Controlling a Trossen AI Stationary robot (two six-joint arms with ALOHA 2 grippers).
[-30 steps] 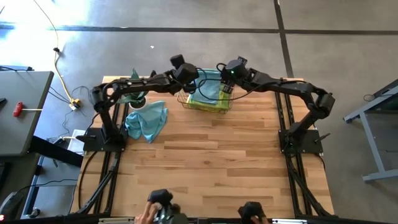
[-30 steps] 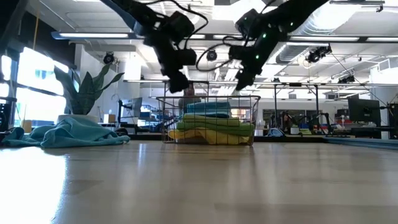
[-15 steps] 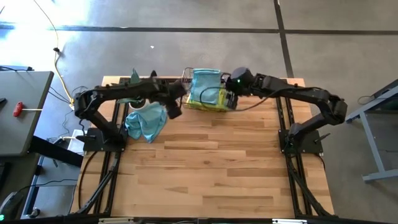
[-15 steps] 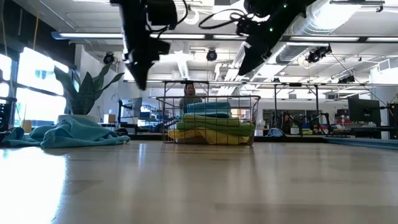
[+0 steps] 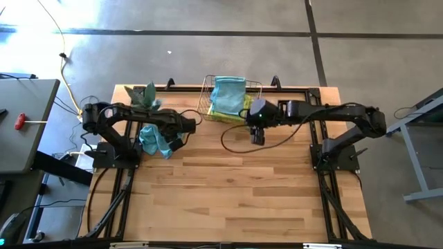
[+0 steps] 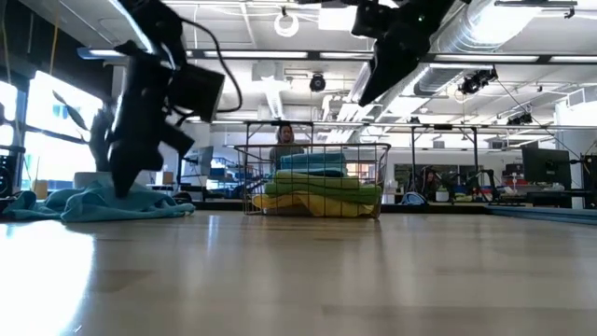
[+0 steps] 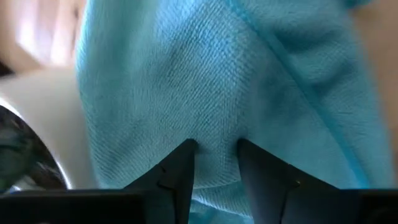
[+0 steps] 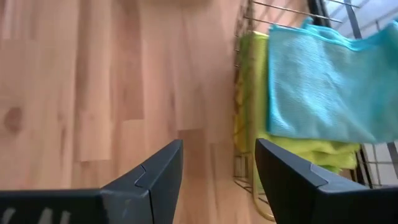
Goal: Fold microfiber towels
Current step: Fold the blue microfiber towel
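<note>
Teal microfiber cloth, the crumpled teal towel (image 5: 156, 138), lies in a loose heap at the left rear of the wooden desk (image 5: 228, 194), just in front of a potted plant (image 5: 144, 95) in a white pot. Left claw (image 5: 173, 144) is down at the right edge of this heap; the left wrist view shows its two dark fingers (image 7: 180, 171) pressed into the cloth with a ridge of fabric between them, the jaws narrowly parted. Whether the fabric is actually pinched cannot be told. At rear centre stands a wire basket (image 5: 205, 104) holding the stacked towels (image 6: 322, 191): a teal one on top, lime green and yellow ones beneath. Right claw (image 5: 257, 137) hangs above bare wood just in front of the basket's right front corner, apart from it. Its fingers (image 8: 155, 177) are about half open with nothing between them. In the low view a person (image 6: 284, 140) shows in the room beyond the basket.
</note>
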